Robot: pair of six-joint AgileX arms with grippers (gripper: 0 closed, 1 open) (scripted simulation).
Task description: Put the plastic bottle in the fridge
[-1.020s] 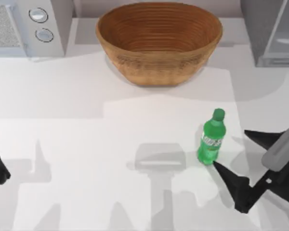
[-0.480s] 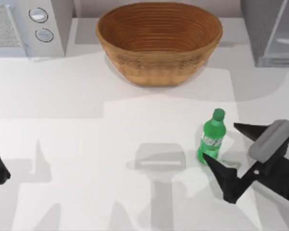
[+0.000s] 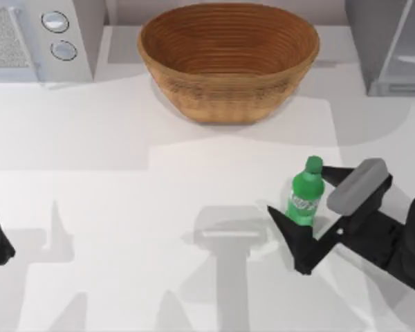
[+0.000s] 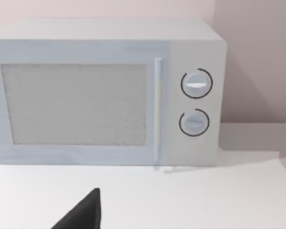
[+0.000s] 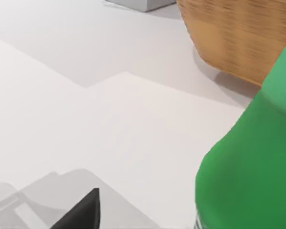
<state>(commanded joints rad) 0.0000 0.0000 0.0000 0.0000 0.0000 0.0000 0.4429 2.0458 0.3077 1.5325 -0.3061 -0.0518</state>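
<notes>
Now the bottle point(image 3: 304, 200) stands upright right of the tabletop's centre, between the spread fingers of the right gripper point(image 3: 311, 211); the fridge point(image 3: 391, 45) sits at the far right corner.

Bottle point(image 3: 305, 200) before basket point(image 3: 228, 62) (fridge point(image 3: 391, 45) back right).
</notes>
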